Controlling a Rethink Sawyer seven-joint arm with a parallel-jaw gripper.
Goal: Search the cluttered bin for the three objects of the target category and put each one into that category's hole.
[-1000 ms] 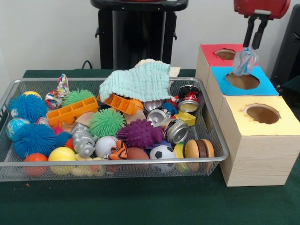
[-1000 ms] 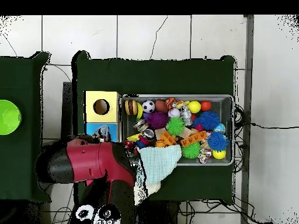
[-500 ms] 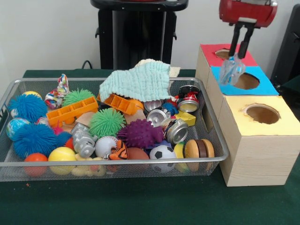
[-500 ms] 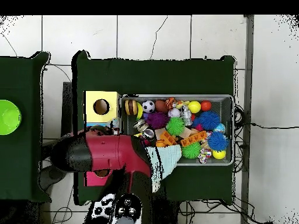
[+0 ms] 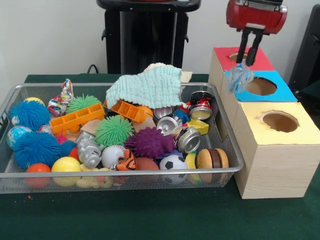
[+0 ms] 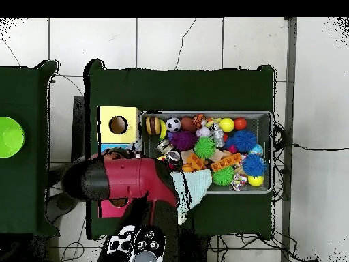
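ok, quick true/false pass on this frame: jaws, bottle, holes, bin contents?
1. The gripper holds a clear bottle. True.
2. The bottle hangs over the yellow hole. False: it hangs at the blue hole's left edge.
3. The bin holds a small soccer ball. True.
4. The pale green cloth lies on the boxes. False: it drapes over the bin's far rim.
5. Shiny cans lie in the bin. True.
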